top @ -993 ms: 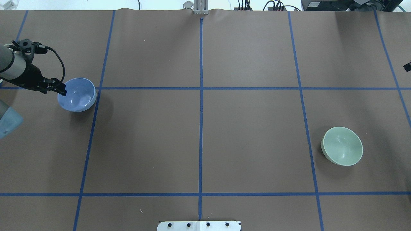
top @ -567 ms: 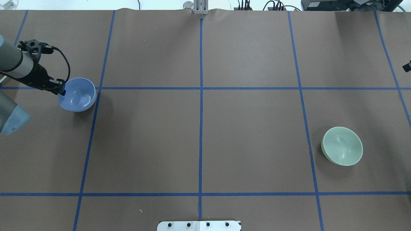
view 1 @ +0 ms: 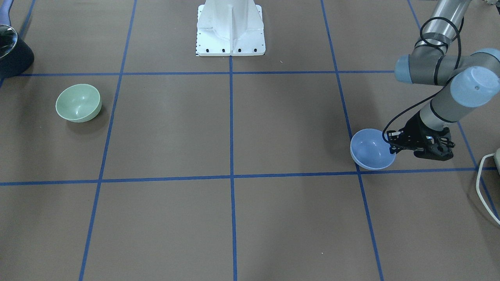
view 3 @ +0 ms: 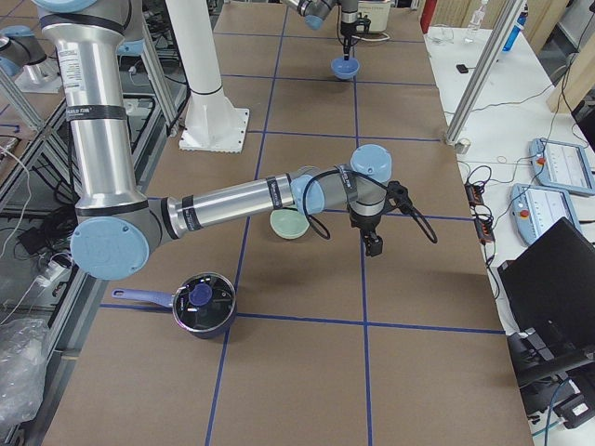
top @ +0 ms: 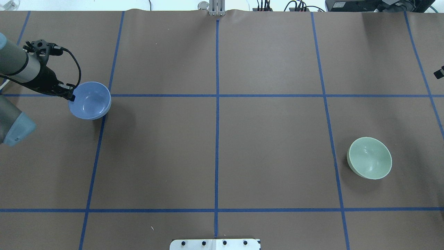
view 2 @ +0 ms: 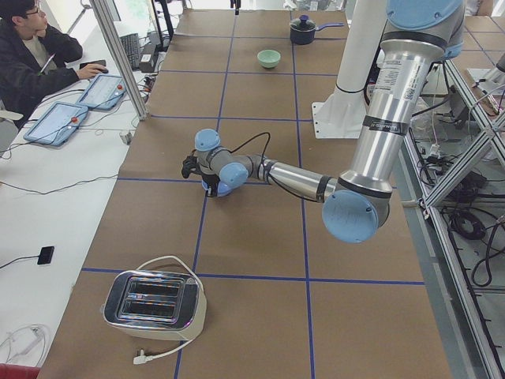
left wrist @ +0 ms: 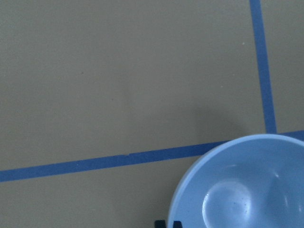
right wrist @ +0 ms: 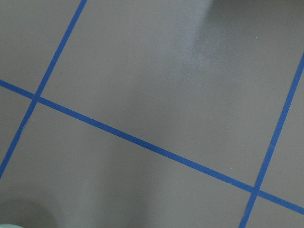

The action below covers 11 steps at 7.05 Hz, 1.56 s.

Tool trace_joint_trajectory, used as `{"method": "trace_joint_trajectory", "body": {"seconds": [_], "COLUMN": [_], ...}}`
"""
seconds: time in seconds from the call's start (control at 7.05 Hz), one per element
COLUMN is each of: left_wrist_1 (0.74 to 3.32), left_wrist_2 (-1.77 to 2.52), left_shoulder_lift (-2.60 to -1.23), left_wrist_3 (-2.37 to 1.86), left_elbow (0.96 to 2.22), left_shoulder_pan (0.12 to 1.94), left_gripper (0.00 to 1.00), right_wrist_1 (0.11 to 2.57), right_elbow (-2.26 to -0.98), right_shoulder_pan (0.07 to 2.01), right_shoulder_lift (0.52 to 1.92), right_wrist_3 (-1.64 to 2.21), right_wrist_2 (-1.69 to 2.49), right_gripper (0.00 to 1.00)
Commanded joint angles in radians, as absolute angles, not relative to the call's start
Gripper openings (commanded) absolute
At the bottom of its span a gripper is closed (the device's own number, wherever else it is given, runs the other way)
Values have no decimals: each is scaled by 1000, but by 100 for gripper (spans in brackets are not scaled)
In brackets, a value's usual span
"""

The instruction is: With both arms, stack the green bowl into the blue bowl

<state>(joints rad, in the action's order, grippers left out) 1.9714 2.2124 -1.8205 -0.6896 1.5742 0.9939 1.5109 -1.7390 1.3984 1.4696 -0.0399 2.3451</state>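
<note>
The periwinkle blue bowl [top: 91, 101] is at the table's left, over a blue tape crossing. My left gripper [top: 71, 97] is shut on its near-left rim; the bowl also shows in the front view [view 1: 370, 150] and fills the lower right of the left wrist view [left wrist: 237, 190]. The pale green bowl [top: 369, 158] sits upright on the table at the right, alone, and shows in the front view [view 1: 78, 102]. My right gripper [view 3: 372, 244] hangs over the table just beyond the green bowl [view 3: 290, 224]. I cannot tell whether it is open or shut.
A dark pot with a lid [view 3: 200, 304] stands near the table's right end. A toaster [view 2: 154, 300] with a white cable stands at the left end. The white base pedestal [view 1: 230, 31] is at the robot's side. Blue tape lines grid the brown table.
My left gripper has moved to the right with the blue bowl, which has shifted a little right and away from the robot. The green bowl has not moved.
</note>
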Motion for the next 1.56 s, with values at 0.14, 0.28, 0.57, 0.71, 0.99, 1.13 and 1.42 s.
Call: {"method": "trace_joint_trajectory", "body": {"seconds": [0.14,0.28,0.57,0.71,0.99,1.13,1.42], "left_wrist_1": [1780,1710,1674,1674,1686,1687,1695], "left_wrist_2": [2223,2157,2040,1979,1913,1913,1913], "left_shoulder_lift": [-2022,-2121,-2274,-2327,-2341,-2336,-2333], "left_wrist_3": [-997,-1117,-1283,-1314,-1324,-1321,-1318], "left_elbow": [1666,1666,1625,1579,1539,1528,1513], "left_shoulder_pan": [938,831,668,610,555,554,543], "left_gripper": [0,0,0,0,0,0,0], "right_wrist_1": [1511,1505,1505,1505,1505,1505,1505], "right_elbow": [-1740,-1738,-1738,-1738,-1738,-1738,-1740], "right_shoulder_pan": [1397,1399,1399,1399,1397,1397,1397], "right_shoulder_lift": [1470,1470,1470,1470,1470,1470,1470], "right_wrist_3": [-40,-38,-38,-38,-38,-37,-38], "right_wrist_2": [2345,2345,2345,2345,2347,2347,2347], "right_gripper": [100,100,100,100,100,100,100]}}
